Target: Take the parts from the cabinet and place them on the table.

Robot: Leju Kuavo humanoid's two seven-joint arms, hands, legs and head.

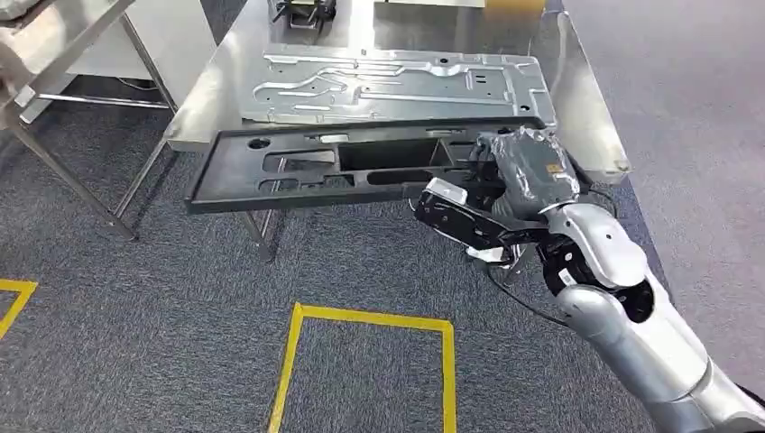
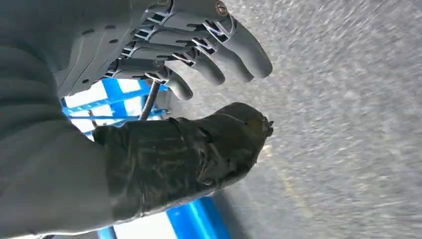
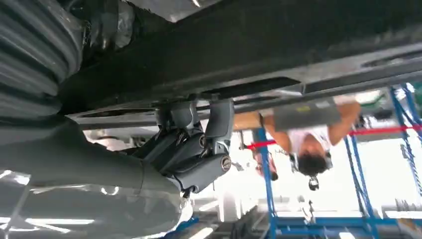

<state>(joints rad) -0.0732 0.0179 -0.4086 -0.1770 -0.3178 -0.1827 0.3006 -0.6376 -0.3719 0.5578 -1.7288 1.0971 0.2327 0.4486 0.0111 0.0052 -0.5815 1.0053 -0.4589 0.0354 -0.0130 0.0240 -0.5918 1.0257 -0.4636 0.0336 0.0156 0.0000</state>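
Observation:
A long black plastic frame part (image 1: pixel 343 167) with several cut-outs lies across the near edge of the steel table (image 1: pixel 586 126), overhanging it toward me. My right hand (image 1: pixel 519 171) grips the frame's right end; in the right wrist view its fingers (image 3: pixel 199 149) curl down onto the frame's upper side (image 3: pixel 259 45). A flat silver stamped metal panel (image 1: pixel 397 86) lies on the table just beyond the frame. My left hand (image 2: pixel 194 64) hangs over grey carpet with its fingers and thumb apart, holding nothing.
A second metal stand (image 1: pixel 63 108) with slanted legs is at the left. Yellow tape lines (image 1: pixel 370 317) mark the carpet in front of me. A dark object (image 1: pixel 305 11) sits at the table's far end. A person (image 3: pixel 308 134) stands beyond the table by blue racking (image 3: pixel 266 184).

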